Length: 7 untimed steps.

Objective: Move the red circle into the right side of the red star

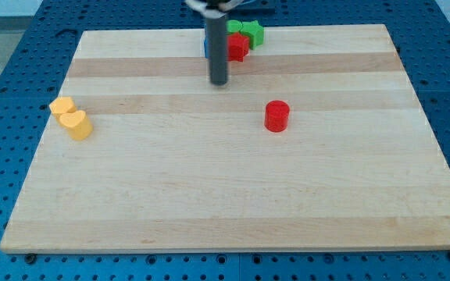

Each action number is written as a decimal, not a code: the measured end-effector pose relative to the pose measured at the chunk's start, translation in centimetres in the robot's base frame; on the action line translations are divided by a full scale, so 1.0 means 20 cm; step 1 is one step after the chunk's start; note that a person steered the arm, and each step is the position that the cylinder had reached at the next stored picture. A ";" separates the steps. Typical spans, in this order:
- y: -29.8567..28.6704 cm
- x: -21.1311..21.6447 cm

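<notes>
Left to right on the worktop (233,211): two yellow blocks (71,117) sit touching near the view's left edge, their shapes hard to make out. Near the view's top centre, the rod (218,51) descends to my tip (219,82), which rests on the board just below a cluster of blocks. In that cluster a blue block (206,47) is mostly hidden behind the rod, the red star (238,48) lies just to the rod's right, and green blocks (248,31) touch the star on its upper right. The red circle (276,115) stands alone, lower and to the right of the tip, well apart from the star.

There is no pincer on this arm, so no open or closed state applies.

To do the step well, the tip should probably pass round to the circle's lower right side, then push it up and slightly left, stopping as it nears the star's right flank so the cluster is not scattered.

The circle is an upright cylinder; seen from above it is round, so it has no facing direction or long axis across the board.
</notes>
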<state>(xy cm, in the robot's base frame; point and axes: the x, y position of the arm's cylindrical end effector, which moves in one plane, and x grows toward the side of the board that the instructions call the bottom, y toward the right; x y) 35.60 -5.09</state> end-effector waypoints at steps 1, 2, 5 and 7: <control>-0.09 0.28; 0.01 0.56; 0.70 0.32; 0.68 0.34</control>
<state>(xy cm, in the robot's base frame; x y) 42.31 8.47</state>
